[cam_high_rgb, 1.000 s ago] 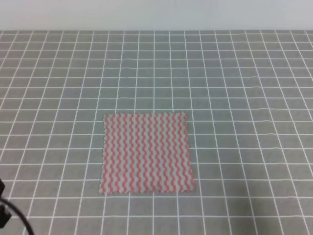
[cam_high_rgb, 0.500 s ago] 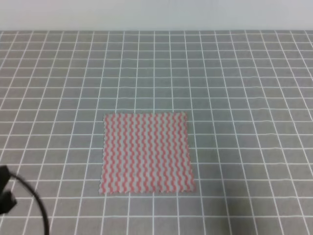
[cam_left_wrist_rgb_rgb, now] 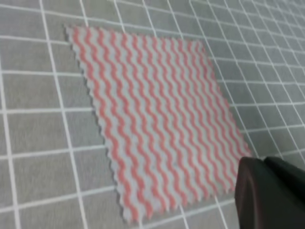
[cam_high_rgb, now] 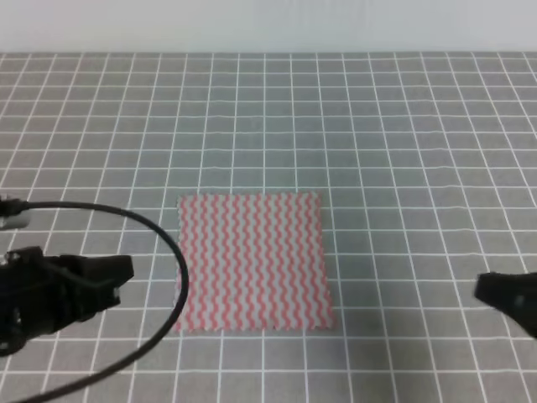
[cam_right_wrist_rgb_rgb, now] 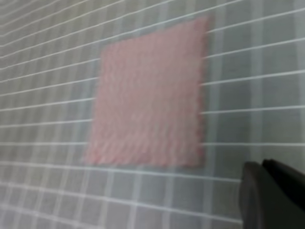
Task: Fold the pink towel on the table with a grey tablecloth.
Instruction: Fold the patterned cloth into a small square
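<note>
The pink towel (cam_high_rgb: 252,262) lies flat and unfolded on the table with a grey tablecloth (cam_high_rgb: 403,143), near the middle of the exterior view. My left gripper (cam_high_rgb: 124,270) hovers just left of the towel's left edge, with nothing in it. My right gripper (cam_high_rgb: 485,290) enters at the right, well clear of the towel's right edge. The left wrist view shows the towel (cam_left_wrist_rgb_rgb: 152,114) spread out, with a dark finger (cam_left_wrist_rgb_rgb: 267,195) at the lower right. In the blurred right wrist view the towel (cam_right_wrist_rgb_rgb: 150,95) lies ahead of a dark finger (cam_right_wrist_rgb_rgb: 269,193). Neither view shows how the jaws stand.
A black cable (cam_high_rgb: 159,243) arcs from the left arm over the cloth beside the towel's left edge. The grey grid cloth reaches a pale wall (cam_high_rgb: 268,25) at the back. Nothing else stands on the table.
The left arm has come up from the lower left corner toward the towel's left edge. The right gripper has entered at the right edge. The towel has not moved.
</note>
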### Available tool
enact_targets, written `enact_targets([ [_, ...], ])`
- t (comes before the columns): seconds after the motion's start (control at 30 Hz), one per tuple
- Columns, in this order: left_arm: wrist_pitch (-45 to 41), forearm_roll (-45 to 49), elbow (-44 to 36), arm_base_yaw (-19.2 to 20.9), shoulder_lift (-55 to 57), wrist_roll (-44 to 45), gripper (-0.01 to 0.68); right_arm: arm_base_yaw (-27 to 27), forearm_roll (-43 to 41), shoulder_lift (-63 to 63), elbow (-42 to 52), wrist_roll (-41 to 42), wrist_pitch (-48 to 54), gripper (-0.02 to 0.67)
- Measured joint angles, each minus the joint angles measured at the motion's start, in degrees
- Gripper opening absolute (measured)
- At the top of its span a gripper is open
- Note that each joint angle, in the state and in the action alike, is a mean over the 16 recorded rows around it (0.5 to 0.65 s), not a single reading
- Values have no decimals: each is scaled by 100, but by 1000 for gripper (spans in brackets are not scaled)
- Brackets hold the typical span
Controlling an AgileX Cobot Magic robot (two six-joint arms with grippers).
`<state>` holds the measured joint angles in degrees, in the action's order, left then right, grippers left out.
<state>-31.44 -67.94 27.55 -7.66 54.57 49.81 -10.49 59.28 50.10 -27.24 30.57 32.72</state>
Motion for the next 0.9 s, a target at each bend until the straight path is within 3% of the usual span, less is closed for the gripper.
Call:
enact_targets([
  [0.2, 0, -879, 6, -88, 438, 993, -2, -1229, 477, 838, -280, 173, -683, -17],
  [0.43, -10, -1003, 7, -183, 559, 1262, -2, -2357, 570, 1934, -725, 130, -1350, -16],
  [0.67, -16, -990, 7, -204, 558, 1310, -2, -2675, 579, 2912, -1170, 108, -1431, 5],
  [0.9, -78, -993, 7, -204, 558, 1331, -2, -2675, 599, 3448, -1439, 22, -1352, 127],
])
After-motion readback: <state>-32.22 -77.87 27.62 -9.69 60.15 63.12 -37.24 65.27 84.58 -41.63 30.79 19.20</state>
